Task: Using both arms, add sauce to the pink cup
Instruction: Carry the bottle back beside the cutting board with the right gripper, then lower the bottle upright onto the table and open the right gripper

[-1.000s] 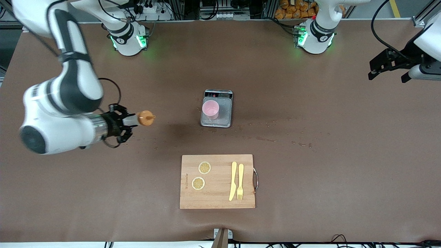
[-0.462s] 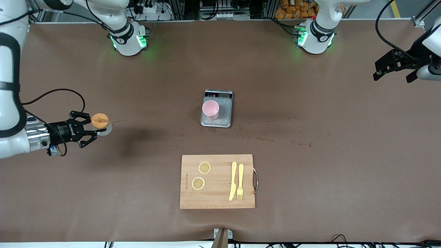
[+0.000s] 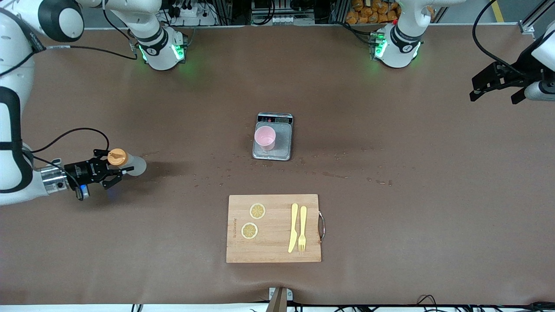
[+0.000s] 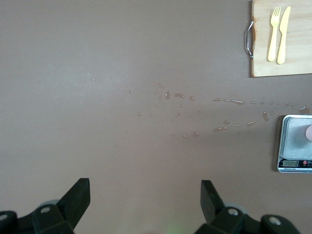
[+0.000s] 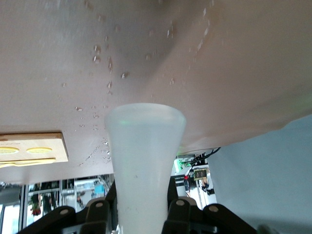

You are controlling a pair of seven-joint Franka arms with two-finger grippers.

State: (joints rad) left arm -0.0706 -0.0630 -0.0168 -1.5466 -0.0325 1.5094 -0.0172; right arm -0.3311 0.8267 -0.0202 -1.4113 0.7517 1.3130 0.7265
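The sauce bottle (image 3: 130,164), whitish with an orange cap (image 3: 116,157), is held tilted above the table near the right arm's end. My right gripper (image 3: 117,168) is shut on its body, which fills the right wrist view (image 5: 145,161) between the fingers (image 5: 178,214). Its base does not touch the table. The pink cup (image 3: 265,138) sits on a small scale (image 3: 279,149) at mid-table, well apart from the bottle. My left gripper (image 3: 492,89) waits open and empty over the left arm's end, with nothing between its fingers (image 4: 78,195).
A wooden cutting board (image 3: 274,228) lies nearer the front camera than the scale, carrying two lemon slices (image 3: 253,221), a yellow knife (image 3: 293,227) and a yellow fork (image 3: 302,228). Small wet drops (image 3: 338,174) speckle the mat beside the scale.
The right arm has swung the bottle away from the cup toward its own end of the table, turned it, and lowered it. The left gripper drifted slightly outward.
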